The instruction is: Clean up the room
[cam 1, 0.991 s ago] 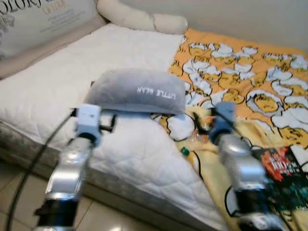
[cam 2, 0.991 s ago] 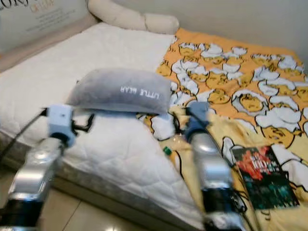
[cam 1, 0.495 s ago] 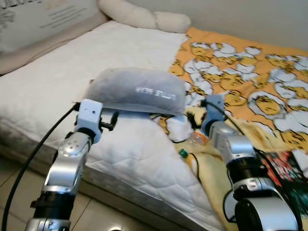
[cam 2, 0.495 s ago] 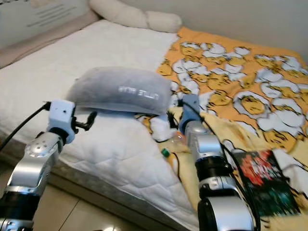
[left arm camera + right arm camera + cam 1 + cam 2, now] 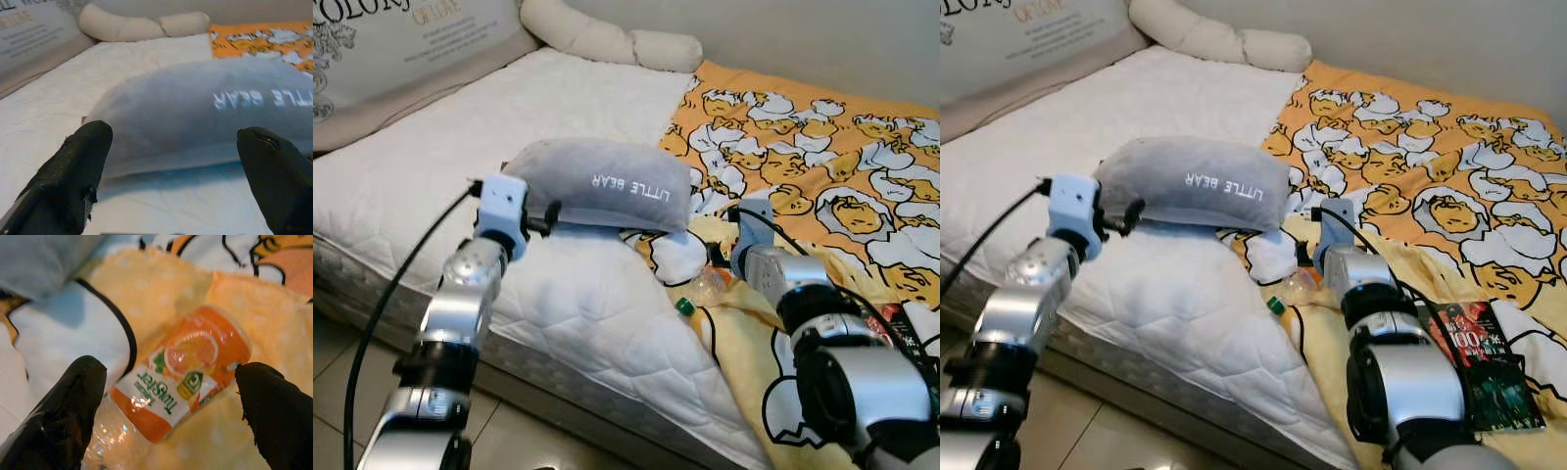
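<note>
Left gripper point(image 5: 171, 171) spread wide just beside the grey pillow point(image 5: 602, 184) on the bed point(image 5: 431, 176); right gripper point(image 5: 166, 411) spread over the bottle point(image 5: 178, 369), right of that pillow.

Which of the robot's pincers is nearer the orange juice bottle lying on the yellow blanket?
The right. The right pincer hovers open directly over the clear plastic orange-labelled juice bottle, fingers on either side. The left pincer is open at the grey pillow, further along the bed.
</note>
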`<state>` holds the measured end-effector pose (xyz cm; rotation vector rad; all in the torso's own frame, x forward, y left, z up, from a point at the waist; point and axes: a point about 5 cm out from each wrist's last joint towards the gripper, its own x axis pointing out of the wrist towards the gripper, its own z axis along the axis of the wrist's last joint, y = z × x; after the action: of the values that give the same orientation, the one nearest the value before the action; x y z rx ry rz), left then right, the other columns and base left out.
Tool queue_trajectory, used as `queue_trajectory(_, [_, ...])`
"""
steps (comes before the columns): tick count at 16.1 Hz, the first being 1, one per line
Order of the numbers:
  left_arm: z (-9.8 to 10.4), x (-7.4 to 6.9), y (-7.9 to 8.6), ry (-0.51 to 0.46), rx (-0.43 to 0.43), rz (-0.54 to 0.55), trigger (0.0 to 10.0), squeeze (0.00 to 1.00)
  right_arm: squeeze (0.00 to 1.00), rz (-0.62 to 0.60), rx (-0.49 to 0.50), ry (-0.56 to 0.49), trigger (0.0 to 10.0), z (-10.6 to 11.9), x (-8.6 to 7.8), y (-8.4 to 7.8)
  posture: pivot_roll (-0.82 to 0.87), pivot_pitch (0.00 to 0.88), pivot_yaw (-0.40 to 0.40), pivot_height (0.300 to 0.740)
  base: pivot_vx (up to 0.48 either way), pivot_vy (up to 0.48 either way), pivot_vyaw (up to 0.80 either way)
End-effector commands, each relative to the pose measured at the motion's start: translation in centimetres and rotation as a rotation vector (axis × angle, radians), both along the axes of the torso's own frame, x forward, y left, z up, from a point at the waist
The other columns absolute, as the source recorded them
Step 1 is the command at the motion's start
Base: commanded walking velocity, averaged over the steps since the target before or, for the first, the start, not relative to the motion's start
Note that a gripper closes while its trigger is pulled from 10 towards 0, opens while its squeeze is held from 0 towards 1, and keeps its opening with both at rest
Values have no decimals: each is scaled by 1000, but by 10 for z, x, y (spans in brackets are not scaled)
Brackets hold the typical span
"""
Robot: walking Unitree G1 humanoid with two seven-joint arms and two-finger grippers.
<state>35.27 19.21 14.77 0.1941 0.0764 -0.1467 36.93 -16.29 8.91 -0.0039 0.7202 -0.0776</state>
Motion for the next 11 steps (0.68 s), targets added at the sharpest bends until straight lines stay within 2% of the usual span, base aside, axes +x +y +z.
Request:
queue_trajectory(1, [8, 6, 4, -27, -29, 31, 10000, 0, 0, -20, 3, 11, 10000, 2, 1, -4, 2, 0, -59, 740, 0, 0, 0])
queue_trajectory(2, [7, 7, 3, 0, -33, -12, 10000, 0, 0, -23, 9, 20, 10000, -1, 0, -4, -2, 0, -52, 740, 0, 0, 0])
queue_trajectory(3, [-6, 3, -3, 109, 46, -132, 10000, 0, 0, -28, 20, 44, 10000, -7, -3, -3, -1, 0, -50, 740, 0, 0, 0])
queue_trajectory(4, [-11, 1, -4, 144, 75, -161, 10000, 0, 0, -28, 24, 49, 10000, -8, -4, -2, 0, 0, -48, 740, 0, 0, 0])
queue_trajectory(6, [-23, -13, -8, 237, 187, -348, 10000, 0, 0, -22, 17, 81, 10000, -14, -7, 0, 0, 0, -40, 740, 0, 0, 0])
queue_trajectory(9, [-25, -26, -11, 289, 204, -481, 10000, 0, 0, -34, 24, 94, 10000, -20, -10, 2, 18, 0, -26, 740, 0, 0, 0])
queue_trajectory(10, [-25, -37, -14, 331, 231, -570, 10000, 0, 0, -56, 57, 105, 10000, -27, -15, 4, 36, 0, -20, 740, 0, 0, 0])
queue_trajectory(11, [-27, -40, -15, 353, 234, -594, 10000, 0, 0, -73, 62, 106, 10000, -30, -17, 4, 44, 0, -19, 740, 0, 0, 0])
